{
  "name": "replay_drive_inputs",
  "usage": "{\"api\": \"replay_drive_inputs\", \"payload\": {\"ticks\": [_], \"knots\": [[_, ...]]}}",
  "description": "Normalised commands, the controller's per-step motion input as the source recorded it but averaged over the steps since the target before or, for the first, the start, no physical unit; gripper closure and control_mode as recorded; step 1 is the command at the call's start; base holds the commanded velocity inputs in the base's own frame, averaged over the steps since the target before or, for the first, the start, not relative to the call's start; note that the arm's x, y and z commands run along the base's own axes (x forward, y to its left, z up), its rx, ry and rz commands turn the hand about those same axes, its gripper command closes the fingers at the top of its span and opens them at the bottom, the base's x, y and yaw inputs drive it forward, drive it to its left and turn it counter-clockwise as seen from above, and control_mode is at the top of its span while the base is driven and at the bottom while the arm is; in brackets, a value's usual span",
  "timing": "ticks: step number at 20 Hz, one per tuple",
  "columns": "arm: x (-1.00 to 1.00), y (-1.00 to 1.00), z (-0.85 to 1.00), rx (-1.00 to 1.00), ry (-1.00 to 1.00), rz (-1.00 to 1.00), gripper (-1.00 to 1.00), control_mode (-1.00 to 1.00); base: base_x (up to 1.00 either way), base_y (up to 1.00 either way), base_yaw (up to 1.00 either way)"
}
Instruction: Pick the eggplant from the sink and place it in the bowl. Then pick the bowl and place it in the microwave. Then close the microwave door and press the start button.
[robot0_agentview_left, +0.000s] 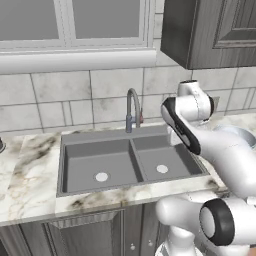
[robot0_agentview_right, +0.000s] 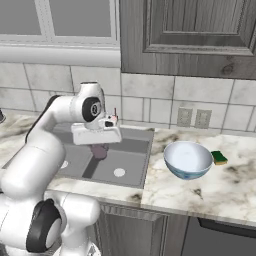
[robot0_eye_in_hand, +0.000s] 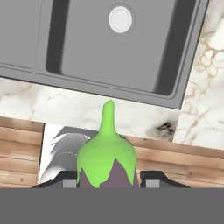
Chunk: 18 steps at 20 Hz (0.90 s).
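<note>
Above sink (robot0_eye_in_hand: 131, 52), eggplant (robot0_eye_in_hand: 107, 162) stem-up.

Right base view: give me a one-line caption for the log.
Gripper holds the eggplant above the sink; the bowl waits on the counter.

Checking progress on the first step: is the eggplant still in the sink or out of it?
Out: the eggplant sits between the pincer fingertips, above the sink, whose basins hold nothing.

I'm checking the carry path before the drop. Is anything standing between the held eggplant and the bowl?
Nothing visible does. The gripper holds the eggplant above the sink; the bowl sits open on the counter to its right, and the small green sponge lies beyond it.
</note>
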Motion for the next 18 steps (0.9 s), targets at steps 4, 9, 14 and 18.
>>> {"api": "replay_drive_inputs", "payload": {"ticks": [4, 9, 14, 18], "knots": [[0.46, -1.0, 0.26, 0.0, 0.02, 0.0, 1.0, -1.0, 0.0, 0.0, 0.0], [0.28, -1.0, 0.1, 0.0, 0.01, 0.02, 1.0, -1.0, 0.0, 0.0, 0.0], [0.08, -1.0, 0.0, 0.0, 0.0, 0.09, 1.0, -1.0, 0.0, 0.0, 0.0], [0.09, -1.0, -0.05, -0.04, 0.0, 0.17, 1.0, -1.0, 0.0, 0.0, 0.0]]}}
